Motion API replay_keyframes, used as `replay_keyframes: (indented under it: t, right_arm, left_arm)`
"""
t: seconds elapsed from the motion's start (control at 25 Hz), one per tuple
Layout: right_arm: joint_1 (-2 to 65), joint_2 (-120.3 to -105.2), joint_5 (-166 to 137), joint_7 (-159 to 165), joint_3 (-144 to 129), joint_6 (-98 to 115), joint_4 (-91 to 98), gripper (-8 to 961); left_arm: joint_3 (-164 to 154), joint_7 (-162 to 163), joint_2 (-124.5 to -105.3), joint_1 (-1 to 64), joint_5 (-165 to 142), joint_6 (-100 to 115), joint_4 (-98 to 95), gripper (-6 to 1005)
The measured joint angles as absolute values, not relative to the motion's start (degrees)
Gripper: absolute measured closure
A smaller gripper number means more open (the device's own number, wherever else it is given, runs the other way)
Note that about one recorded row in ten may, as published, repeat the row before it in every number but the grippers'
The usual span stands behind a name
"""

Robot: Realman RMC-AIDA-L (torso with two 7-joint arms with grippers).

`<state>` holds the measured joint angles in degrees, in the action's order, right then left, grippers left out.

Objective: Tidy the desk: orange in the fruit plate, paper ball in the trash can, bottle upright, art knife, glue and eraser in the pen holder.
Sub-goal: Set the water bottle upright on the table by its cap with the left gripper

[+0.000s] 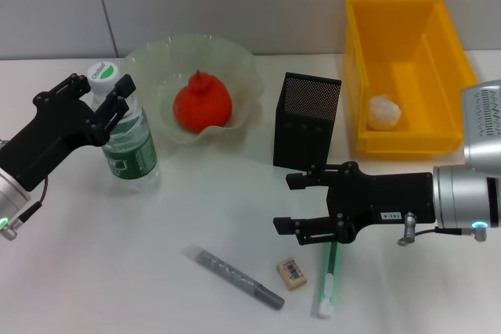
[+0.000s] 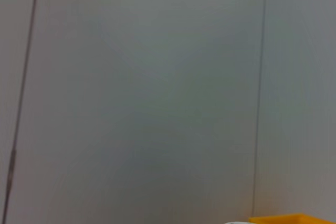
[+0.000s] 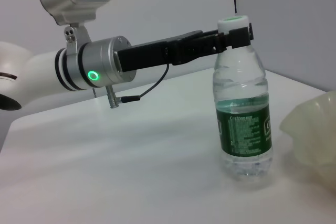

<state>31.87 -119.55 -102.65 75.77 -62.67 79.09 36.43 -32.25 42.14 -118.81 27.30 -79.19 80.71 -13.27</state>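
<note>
Desk items, head view: orange (image 1: 202,101) sits in the fruit plate (image 1: 239,64) at 11 o'clock, paper ball (image 1: 384,112) in the yellow trash can (image 1: 438,48) at 2 o'clock, bottle (image 1: 125,134) upright with the left gripper (image 1: 112,102) around its neck; art knife (image 1: 235,277), eraser (image 1: 292,273) and glue (image 1: 328,281) lie at 6 o'clock, outside the pen holder (image 1: 307,119), under the wide-open right gripper (image 1: 296,202). Left wrist view: mostly wall. Right wrist view: the left gripper's jaws bracket the cap (image 3: 234,22); whether they grip it I cannot tell.

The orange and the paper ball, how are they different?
The orange is bright orange-red and lies in the pale, wavy fruit plate; the paper ball is whitish and lies in the yellow bin. The orange looks bigger than the paper ball. The orange's skin looks smooth, the paper ball crumpled. Both are roundish, both rest inside a container, and neither gripper touches them.
</note>
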Motion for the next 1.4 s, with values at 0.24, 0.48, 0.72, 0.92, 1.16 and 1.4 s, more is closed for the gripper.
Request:
replay_keyframes:
  t: [0.24, 0.48, 0.72, 0.92, 1.16, 1.4]
  right_arm:
    - [31.8, -119.52, -102.6, 75.8, -62.7, 79.1, 36.3, 175]
    - [31.8, -119.52, -102.6, 75.8, -62.7, 79.1, 36.3, 175]
    - [32.0, -119.53, -102.6, 76.1, -62.7, 79.1, 36.3, 175]
    - [32.1, -119.53, -102.6, 76.2, -62.7, 79.3, 36.3, 175]
    - [32.1, -119.53, -102.6, 76.2, -62.7, 79.3, 36.3, 175]
    - [32.1, -119.44, -102.6, 76.2, -62.7, 79.4, 36.3, 175]
  left_arm:
    - [-32.3, 42.1, -118.80, 27.8, -78.6, 78.3, -12.8, 547]
    - [-32.3, 42.0, -118.86, 28.0, -78.3, 76.7, -12.7, 546]
    - [-32.4, 42.0, -118.83, 28.1, -78.3, 76.4, -12.7, 545]
    - [-32.6, 42.0, -118.82, 28.1, -78.3, 76.3, -12.7, 545]
    - [-32.3, 41.5, -118.82, 28.1, -78.1, 76.1, -12.3, 544]
    - [-32.3, 41.5, -118.82, 28.1, -77.4, 76.2, -12.1, 491]
